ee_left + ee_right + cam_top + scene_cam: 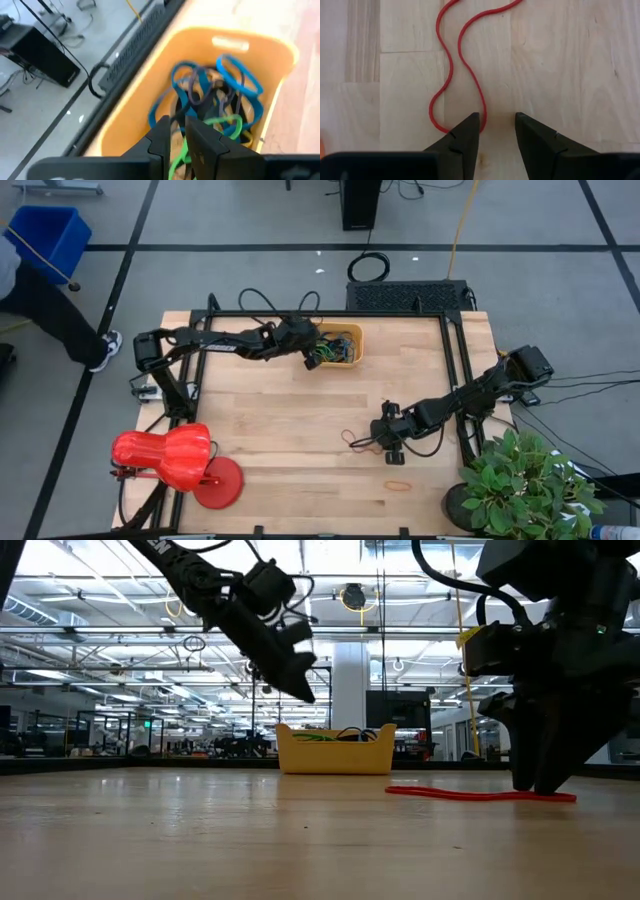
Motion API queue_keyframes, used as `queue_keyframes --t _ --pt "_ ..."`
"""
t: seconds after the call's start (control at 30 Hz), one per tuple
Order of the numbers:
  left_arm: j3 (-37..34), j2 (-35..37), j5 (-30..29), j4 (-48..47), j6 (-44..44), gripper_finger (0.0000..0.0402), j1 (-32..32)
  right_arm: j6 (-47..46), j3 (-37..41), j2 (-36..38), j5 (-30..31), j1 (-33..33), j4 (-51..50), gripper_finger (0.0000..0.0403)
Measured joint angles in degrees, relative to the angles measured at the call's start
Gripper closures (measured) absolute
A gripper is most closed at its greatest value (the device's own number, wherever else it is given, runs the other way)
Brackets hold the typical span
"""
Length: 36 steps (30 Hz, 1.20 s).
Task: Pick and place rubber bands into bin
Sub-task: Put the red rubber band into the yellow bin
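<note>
The orange-yellow bin [352, 332] stands at the table's far middle and holds several rubber bands [235, 85], blue, green and dark. My left gripper [312, 352] hovers above the bin's left end [300, 685]. Its fingers [181, 132] stand a narrow gap apart, and a green band [222, 121] shows below that gap. A red rubber band [352, 438] lies flat on the table at the near right. My right gripper [497, 125] is open, pointing down at the band's end, with its fingertips at table height [535, 785]. My right gripper comes from above, pointing down. One finger [467, 131] stands over the red band's end loop [440, 122], which lies flat on the wood; the other finger is beside it on bare table. Whether the finger touches the band I cannot tell.
An orange band [398, 485] lies alone near the table's front right. A red lamp-like object [165, 455] sits at the near left corner and a potted plant [525, 480] at the near right. A person's leg [60, 320] and a blue crate [48, 235] show beyond the table's left.
</note>
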State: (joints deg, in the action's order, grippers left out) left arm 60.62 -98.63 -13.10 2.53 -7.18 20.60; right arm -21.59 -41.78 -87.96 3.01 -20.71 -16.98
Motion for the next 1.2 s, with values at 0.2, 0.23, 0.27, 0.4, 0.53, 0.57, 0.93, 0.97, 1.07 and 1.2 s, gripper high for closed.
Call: queue_keyframes --t 0.2,0.23,0.27,0.4,0.53,0.57,0.93,0.97,1.07,1.2 --pt "0.0 4.3 0.1 0.7 3.2 0.0334 0.0 0.2 1.2 0.1 -1.2 0.0 2.4 0.03" --pt "0.0 4.8 0.1 0.4 4.2 0.0334 -0.1 0.2 1.6 0.1 -1.8 0.0 3.3 0.0305" --pt "0.0 5.2 0.2 0.4 5.4 0.0334 -0.2 0.0 2.2 0.2 -2.4 0.0 4.4 0.031" --pt "0.0 6.9 4.0 0.4 9.2 0.0334 -0.9 0.0 4.4 0.2 -4.1 0.0 7.1 0.0336" --pt "0.0 7.4 8.9 1.0 9.9 0.0334 -2.2 1.5 5.8 0.1 -4.6 0.0 7.0 0.0366" --pt "0.0 7.6 9.1 1.0 9.5 0.0334 -2.6 2.0 6.1 0.1 -4.6 0.0 7.0 0.0374" --pt "-0.1 9.4 9.1 0.4 9.2 0.0334 -5.7 1.9 7.3 1.3 -3.2 0.0 7.8 0.0402" --pt "-0.1 9.6 9.1 0.6 9.3 0.0334 -5.9 2.0 7.3 2.1 -3.1 0.0 8.3 0.0402" --pt "0.0 10.0 10.4 -0.7 9.2 0.0334 -6.9 2.1 7.5 4.7 -2.5 0.1 8.4 0.0402" --pt "0.1 11.2 15.1 -2.2 9.2 0.0334 -8.1 1.4 7.6 9.0 0.1 0.9 7.4 0.0402"
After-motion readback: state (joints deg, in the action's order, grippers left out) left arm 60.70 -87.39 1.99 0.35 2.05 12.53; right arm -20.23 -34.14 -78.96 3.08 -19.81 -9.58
